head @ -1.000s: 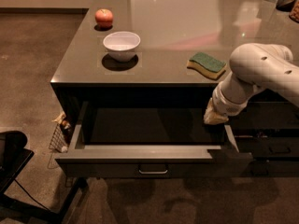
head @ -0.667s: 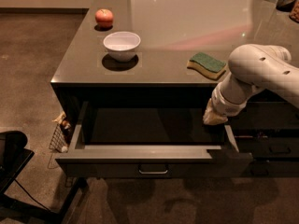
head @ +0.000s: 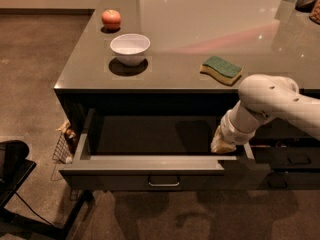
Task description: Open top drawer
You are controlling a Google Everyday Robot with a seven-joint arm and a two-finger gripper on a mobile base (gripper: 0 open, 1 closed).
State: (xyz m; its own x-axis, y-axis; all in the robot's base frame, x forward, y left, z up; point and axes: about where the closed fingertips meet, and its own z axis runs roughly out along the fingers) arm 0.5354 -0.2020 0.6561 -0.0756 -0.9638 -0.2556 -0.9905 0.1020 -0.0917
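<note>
- The top drawer stands pulled partly out from under the counter. Its flat front hangs clear of the cabinet face and its dark inside is open to view, but the task is not done yet.
- The gripper sits low at the right end of the drawer, just inside the front panel and close to the right side wall. From there it could draw the front outward from behind. Whether it is spread or pressed together I cannot tell, and I cannot tell whether it touches the panel.
- The small bar handle at the middle of the front is free, with nothing on it.
- The white arm reaches in from the right and bends down past the counter edge, which keeps it off the things on top.
- The bowl, the apple and the sponge lie back on the counter, well apart from the gripper and out of the drawer's path.
</note>
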